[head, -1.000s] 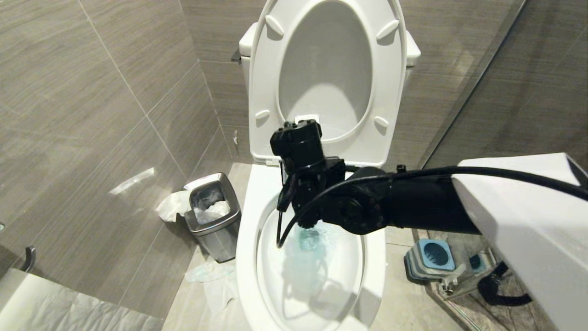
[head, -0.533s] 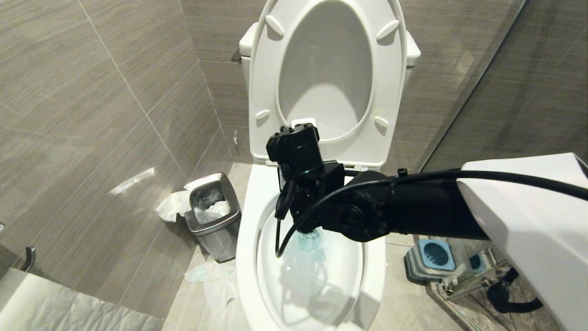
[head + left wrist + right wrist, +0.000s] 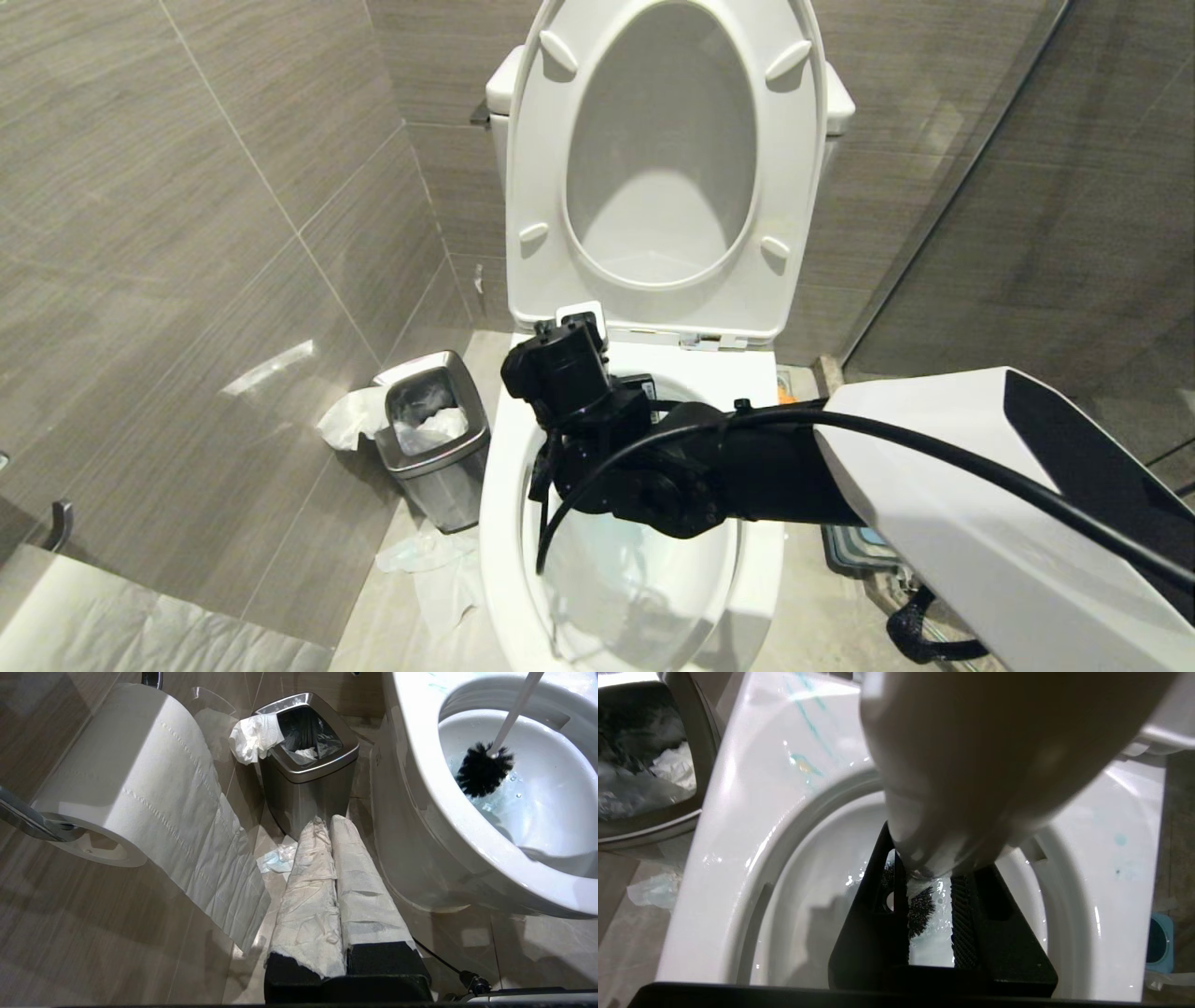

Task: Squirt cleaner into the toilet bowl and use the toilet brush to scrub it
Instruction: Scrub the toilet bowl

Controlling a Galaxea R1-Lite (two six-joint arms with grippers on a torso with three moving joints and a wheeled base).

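Since the earlier frame the right gripper (image 3: 929, 914) has swung toward seven o'clock over the toilet bowl (image 3: 504, 523). Its jaws clamp the toilet brush (image 3: 483, 767) by the white handle, bristles low against the wet wall, cleaner (image 3: 808, 718) streaking the rim. Beside the toilet, the left gripper (image 3: 334, 826) has its jaws closed, empty.

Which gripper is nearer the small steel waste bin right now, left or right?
Right. The left gripper, shut and paper-wrapped, sits low beside the toilet, pointing at the waste bin ahead. The right gripper is over the toilet bowl, holding the toilet brush.
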